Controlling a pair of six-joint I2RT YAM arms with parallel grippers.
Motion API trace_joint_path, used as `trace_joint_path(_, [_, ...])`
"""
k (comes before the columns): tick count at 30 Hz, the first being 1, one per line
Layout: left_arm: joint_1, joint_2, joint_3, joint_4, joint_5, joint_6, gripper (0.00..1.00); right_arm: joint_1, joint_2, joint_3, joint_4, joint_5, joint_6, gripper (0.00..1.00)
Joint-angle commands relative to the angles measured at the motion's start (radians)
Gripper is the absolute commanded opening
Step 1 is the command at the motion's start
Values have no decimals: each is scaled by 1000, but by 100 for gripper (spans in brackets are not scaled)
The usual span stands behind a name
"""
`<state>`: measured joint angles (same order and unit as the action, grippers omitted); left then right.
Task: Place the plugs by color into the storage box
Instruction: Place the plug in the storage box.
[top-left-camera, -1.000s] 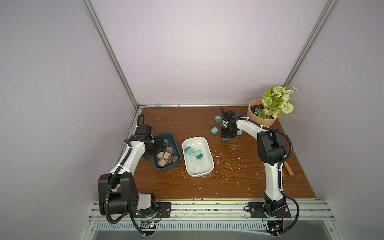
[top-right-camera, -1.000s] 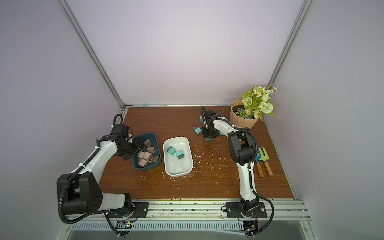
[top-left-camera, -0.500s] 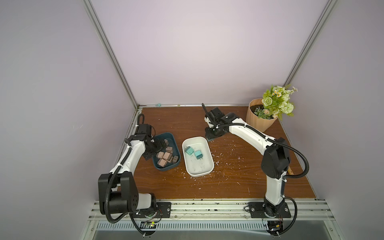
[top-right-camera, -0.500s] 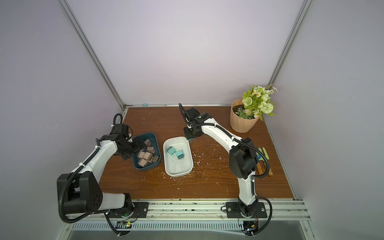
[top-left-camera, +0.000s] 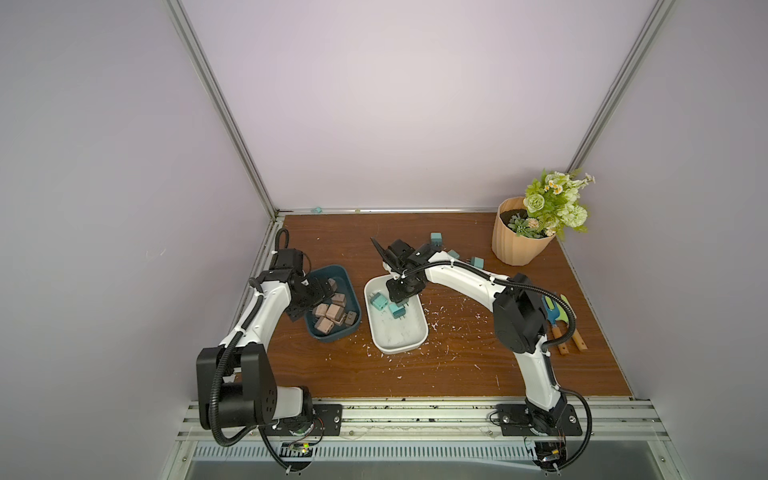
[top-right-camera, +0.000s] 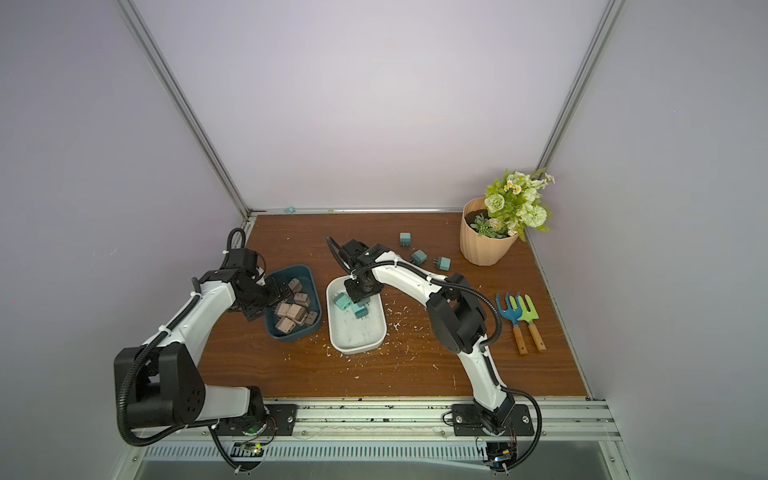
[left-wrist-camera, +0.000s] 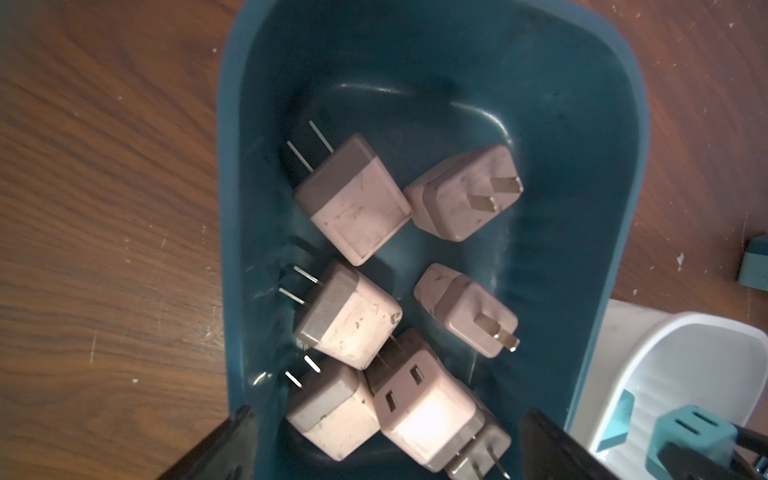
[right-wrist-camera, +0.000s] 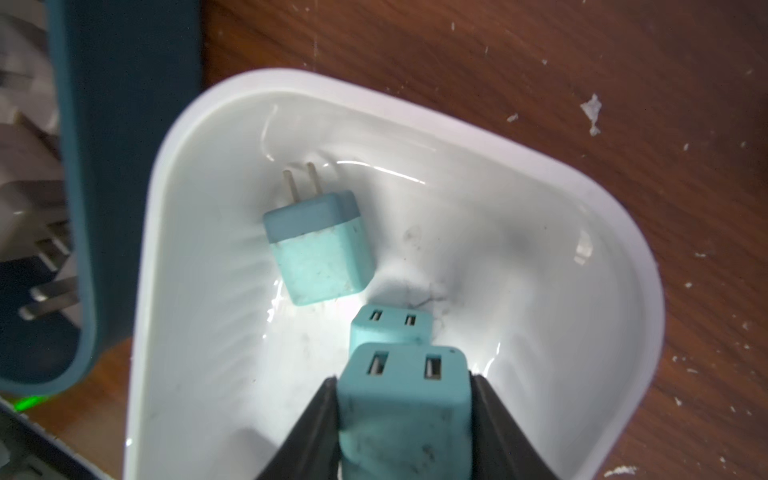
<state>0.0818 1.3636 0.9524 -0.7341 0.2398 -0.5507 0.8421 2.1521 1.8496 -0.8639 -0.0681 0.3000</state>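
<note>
The left tool (left-wrist-camera: 386, 440) hangs released over the blue tray (left-wrist-camera: 590, 187) of pink plugs (top-left-camera: 332, 311). The right tool (right-wrist-camera: 405, 415), clenched on a teal plug (right-wrist-camera: 403, 399), has swung from the loose teal plugs (top-right-camera: 419, 257) at two o'clock to the twelve o'clock end of the white tray (right-wrist-camera: 582, 232); a drop seems next.

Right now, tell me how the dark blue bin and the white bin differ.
The dark blue bin holds a heap of pinkish plugs; the white bin holds only two teal plugs. The left gripper hangs open and empty over the dark blue bin; the right gripper over the white bin is shut on a third teal plug. Both are rounded oblong bins standing side by side on the table.
</note>
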Motion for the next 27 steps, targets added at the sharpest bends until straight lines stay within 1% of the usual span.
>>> trace_joint_path(1, [-11, -35, -13, -8, -13, -21, 100, -3, 5, 76, 19, 40, -4, 43])
trace_joint_path(6, [-10, -60, -39, -8, -10, -32, 100, -3, 68, 126, 19, 50, -11, 43])
trace_joint_path(11, [-10, -79, -71, -8, -9, -29, 100, -1, 98, 132, 33, 68, -8, 43])
trace_joint_path(21, [-10, -65, -54, -8, -10, -18, 100, 18, 81, 64, 73, 68, 9, 43])
trace_joint_path(27, [-10, -75, -71, -7, -16, -11, 100, 27, 89, 65, 74, 80, 18, 43])
